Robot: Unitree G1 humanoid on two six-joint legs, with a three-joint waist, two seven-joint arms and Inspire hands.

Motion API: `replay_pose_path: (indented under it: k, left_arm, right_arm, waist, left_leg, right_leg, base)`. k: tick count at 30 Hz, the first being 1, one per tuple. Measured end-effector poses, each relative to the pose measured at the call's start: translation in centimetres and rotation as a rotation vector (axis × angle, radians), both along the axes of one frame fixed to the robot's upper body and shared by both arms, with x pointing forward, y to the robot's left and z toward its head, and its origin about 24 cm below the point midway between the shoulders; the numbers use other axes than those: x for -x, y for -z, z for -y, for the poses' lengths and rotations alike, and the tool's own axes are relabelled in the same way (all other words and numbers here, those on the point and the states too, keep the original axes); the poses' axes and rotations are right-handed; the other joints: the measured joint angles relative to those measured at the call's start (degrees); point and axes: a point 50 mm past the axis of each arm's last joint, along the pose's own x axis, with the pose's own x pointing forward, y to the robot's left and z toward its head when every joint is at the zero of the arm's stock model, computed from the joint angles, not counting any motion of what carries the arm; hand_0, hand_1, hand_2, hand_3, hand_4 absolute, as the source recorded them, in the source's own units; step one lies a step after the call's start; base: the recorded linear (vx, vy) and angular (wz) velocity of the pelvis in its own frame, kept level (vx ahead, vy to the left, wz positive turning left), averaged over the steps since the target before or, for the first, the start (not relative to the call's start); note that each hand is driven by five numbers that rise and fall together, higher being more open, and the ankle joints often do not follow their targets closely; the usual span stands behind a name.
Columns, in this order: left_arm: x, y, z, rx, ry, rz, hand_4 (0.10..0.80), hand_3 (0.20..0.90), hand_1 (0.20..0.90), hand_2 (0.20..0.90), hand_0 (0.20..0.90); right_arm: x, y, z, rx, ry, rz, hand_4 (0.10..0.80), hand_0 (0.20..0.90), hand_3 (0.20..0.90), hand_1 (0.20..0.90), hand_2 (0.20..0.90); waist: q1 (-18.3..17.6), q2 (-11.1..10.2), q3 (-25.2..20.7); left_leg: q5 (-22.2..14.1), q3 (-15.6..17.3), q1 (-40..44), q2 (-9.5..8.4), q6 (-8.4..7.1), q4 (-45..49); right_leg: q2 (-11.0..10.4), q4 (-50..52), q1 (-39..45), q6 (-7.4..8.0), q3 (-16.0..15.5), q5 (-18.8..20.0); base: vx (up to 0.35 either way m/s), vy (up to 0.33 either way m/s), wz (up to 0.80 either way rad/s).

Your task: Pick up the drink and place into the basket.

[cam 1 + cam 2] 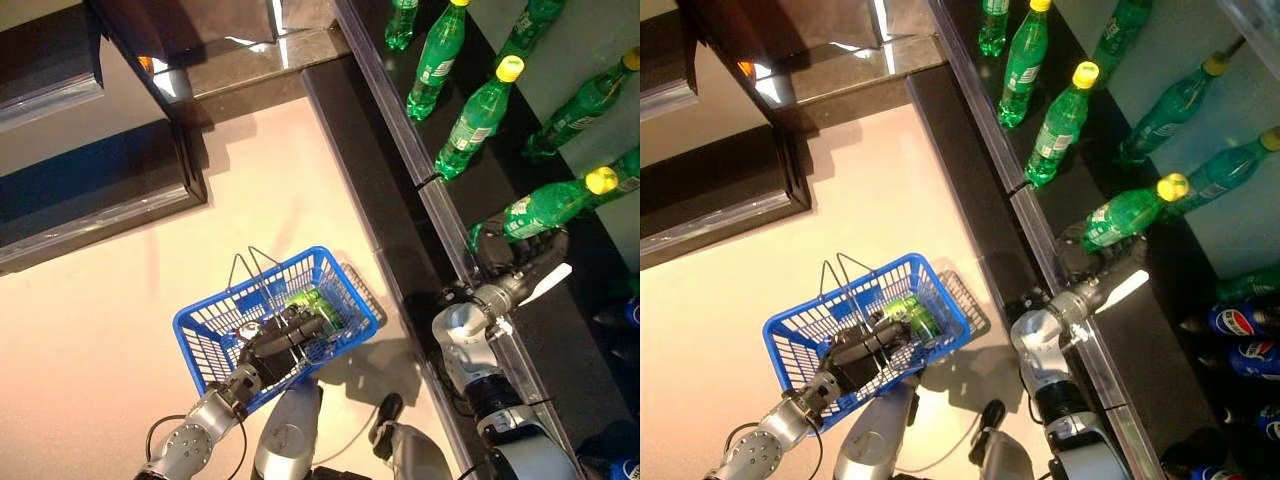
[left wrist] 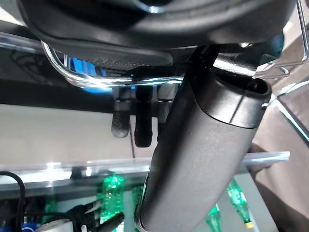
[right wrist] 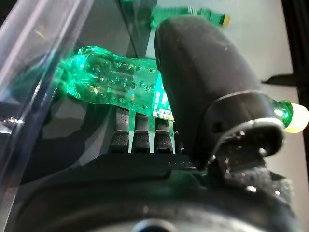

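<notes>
Blue plastic basket (image 1: pixel 210 340) hangs on the left, out over the pale floor (image 1: pixel 120 300) and well clear of the shelf's front edge. The left hand (image 1: pixel 278 345) has its fingers curled round the wire handles (image 2: pixel 96 79), so it's basically parked there as a drop target. 1 green bottle (image 1: pixel 318 305) already lies inside, toward the basket's right end.

Moving right, the dark shelf (image 1: pixel 400 230) runs up the frame behind a clear front rail (image 1: pixel 440 215), with a row of green drinks standing along it; yellow caps show on 4 of them. The rail looks like it's there to keep them from rolling off, so any bottle probably has to be lifted up and over it.

The right hand (image 1: pixel 1095 262) is reached in over that rail onto the nearest drink (image 1: pixel 1130 212). That bottle stands upright at the shelf's front edge, cap up. In the wrist view the fingers (image 3: pixel 140 137) sit behind the bottle's body and the thumb (image 3: pixel 203 72) is on the near side, but the hand is still open, so I wouldn't call it clamped round the bottle yet. It's not lifted clear of the shelf yet, as far as I can tell.
</notes>
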Motion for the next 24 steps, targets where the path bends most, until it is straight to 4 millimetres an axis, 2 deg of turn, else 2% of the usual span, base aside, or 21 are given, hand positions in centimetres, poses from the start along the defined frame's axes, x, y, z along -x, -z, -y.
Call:
replay_pose_path:
  k: [5, 16, 21, 24]
  left_arm:
    - [0.1, 0.2, 0.0, -0.027, 0.023, -0.011, 0.1, 0.2, 0.3, 0.3, 0.3]
    - [0.2, 0.3, -0.2, -0.063, 0.043, -0.021, 0.1, 0.2, 0.3, 0.3, 0.3]
    - [0.5, 0.6, -0.3, -0.063, 0.039, -0.033, 0.1, 0.2, 0.3, 0.3, 0.3]
    - [0.7, 0.8, -0.3, -0.061, 0.036, -0.041, 0.1, 0.2, 0.3, 0.3, 0.3]
  right_arm:
    - [0.2, 1.0, 0.3, -0.013, 0.015, -0.045, 0.1, 0.3, 0.2, 0.3, 0.3]
    - [0.5, 1.7, 0.4, -0.02, 0.019, -0.08, 0.1, 0.3, 0.2, 0.3, 0.3]
    - [1.9, 2.5, -0.3, -0.06, 0.003, -0.09, 0.1, 0.3, 0.2, 0.3, 0.3]
    - [2.9, 1.9, -1.2, -0.069, -0.041, -0.065, 0.1, 0.3, 0.2, 0.3, 0.3]
  waist:
    - [0.7, -0.03, 0.0]
    - [1.22, -0.14, -0.03]
    - [1.14, -0.21, -0.07]
    - [0.81, -0.22, -0.08]
  left_leg:
    - [-0.35, -0.05, 1.93, 0.02, -0.29, -0.09]
    - [-0.43, -0.09, 3.81, -0.08, -0.15, -0.14]
    - [-0.97, -0.08, 5.7, -0.14, -0.26, -0.19]
    - [-1.14, 0.14, 6.67, -0.2, -0.14, -0.19]
  right_leg:
    - [0.11, -0.55, 2.15, 0.02, -0.04, 0.06]
    - [0.13, -0.98, 4.26, 0.05, -0.05, 0.29]
    - [0.06, -1.2, 6.23, 0.11, -0.01, 0.26]
    - [-0.09, -1.34, 7.12, 0.18, 0.08, 0.27]
  base:
    - [0.091, -0.005, 0.01]
    - [0.058, 0.017, 0.0]
    - [0.068, 0.052, 0.0]
    - [0.093, 0.101, -0.02]
